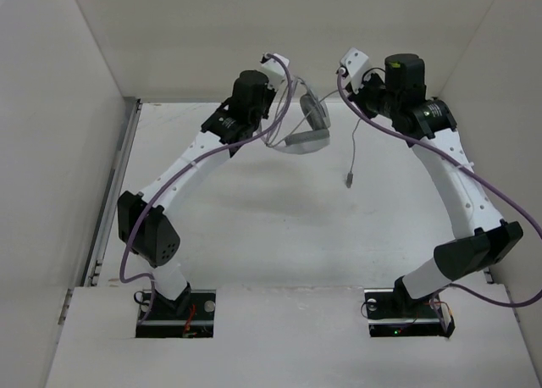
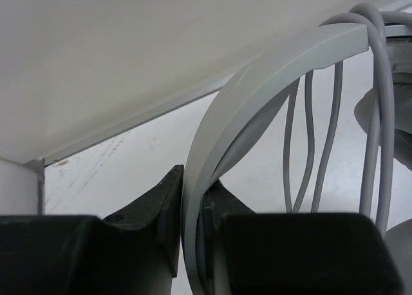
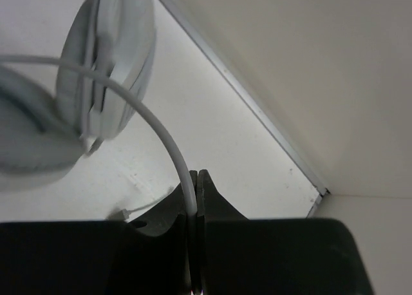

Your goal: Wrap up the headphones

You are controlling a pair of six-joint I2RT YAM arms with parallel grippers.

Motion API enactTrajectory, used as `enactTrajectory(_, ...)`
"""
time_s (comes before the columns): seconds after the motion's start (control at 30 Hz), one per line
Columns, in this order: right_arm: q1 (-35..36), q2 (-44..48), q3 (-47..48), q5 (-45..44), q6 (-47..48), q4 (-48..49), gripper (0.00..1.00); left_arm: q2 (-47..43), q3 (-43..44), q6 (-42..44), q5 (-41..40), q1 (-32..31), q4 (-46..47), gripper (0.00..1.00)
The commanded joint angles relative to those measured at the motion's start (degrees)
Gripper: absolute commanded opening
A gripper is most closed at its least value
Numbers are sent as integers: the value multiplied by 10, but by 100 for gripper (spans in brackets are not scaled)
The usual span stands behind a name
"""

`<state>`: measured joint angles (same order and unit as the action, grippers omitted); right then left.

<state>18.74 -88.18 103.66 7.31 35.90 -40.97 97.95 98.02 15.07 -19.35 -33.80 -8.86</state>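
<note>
top external: both arms arch inward, headphones held between them over the far end of the table.
left gripper closed on the headband; right gripper pinched tight on the cable, plug dangling.

Left gripper clamped, right gripper clamped, arms extended

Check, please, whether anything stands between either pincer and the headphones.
Nothing visible does. The left pincer is shut on the headband of the headphones, and the right pincer is shut on their cable.
</note>
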Motion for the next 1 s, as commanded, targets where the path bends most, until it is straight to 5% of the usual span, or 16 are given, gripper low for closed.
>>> enactTrajectory(0.0, -7, 28, 11, -34, 11, 83, 7, -42, -6, -34, 38, -17, 18, 1)
enactTrajectory(0.97, -40, -74, 26, 0, -71, 179, 9, -105, 64, -81, 207, -66, -62, 1)
